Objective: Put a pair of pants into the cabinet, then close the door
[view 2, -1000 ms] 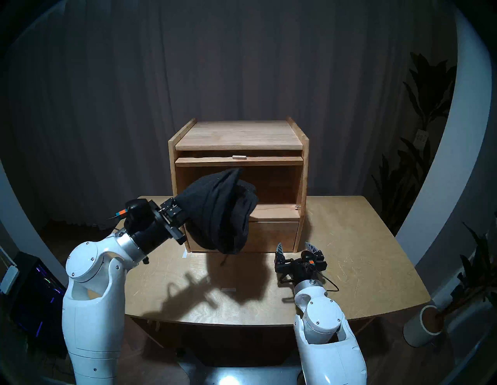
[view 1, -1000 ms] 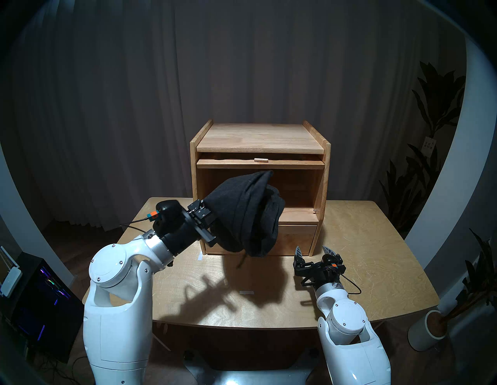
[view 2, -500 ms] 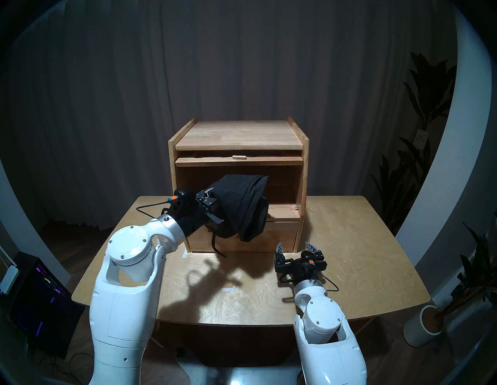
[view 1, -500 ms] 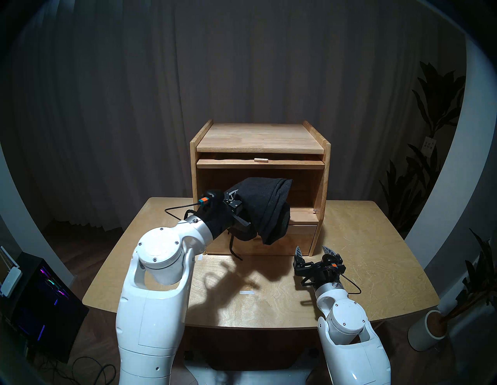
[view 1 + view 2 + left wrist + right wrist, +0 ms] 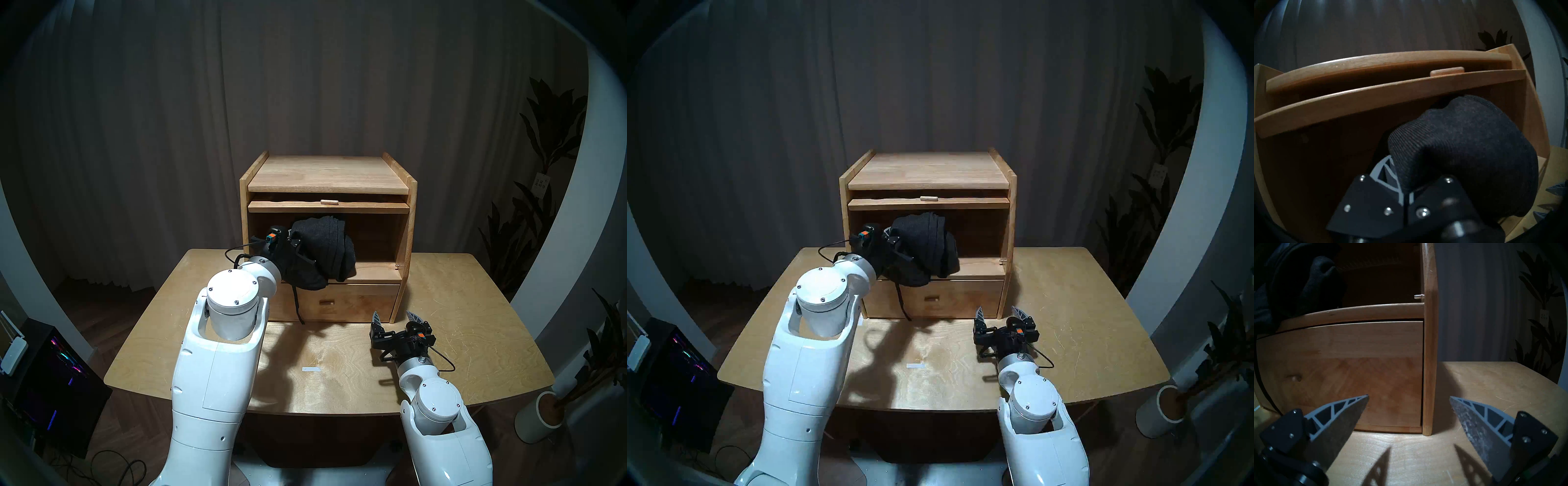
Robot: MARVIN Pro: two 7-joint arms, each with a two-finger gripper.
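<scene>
Clamping a fold of the pants [image 5: 1466, 152], the left gripper [image 5: 1405, 191] has its grey ribbed fingers [image 5: 1384, 171] pressed nearly together on the cloth, black knuckle plates studded with small screws just behind them. The pants are a dark charcoal knit bundle, soft and finely ribbed, bulging in rounded folds. In the head view the bundle [image 5: 325, 247] sits in the mouth of the cabinet's large compartment, toward its left half, with the lower folds sagging over the front lip of the compartment floor and a thin black drawstring [image 5: 298, 305] hanging down across the drawer [image 5: 359, 302] front. The top of the bundle comes close under the door [image 5: 329, 206] — a light-wood flap lying flat and pushed back under the top board, its small peg knob [image 5: 329, 202] showing at the front edge.

The cabinet [image 5: 412, 217] is boxy light wood with smooth rounded edges and raised side rails, standing at the rear middle of the tabletop [image 5: 475, 339]. The right half of the compartment is open and dark, with a small metal pin at its lower right corner.

The right gripper [image 5: 1408, 414] hovers low over the tabletop just before the cabinet's front right corner post, its two wedge-shaped, truss-ribbed fingers [image 5: 1342, 414] spread wide and empty — bare pale plywood lies beneath and to the right.
</scene>
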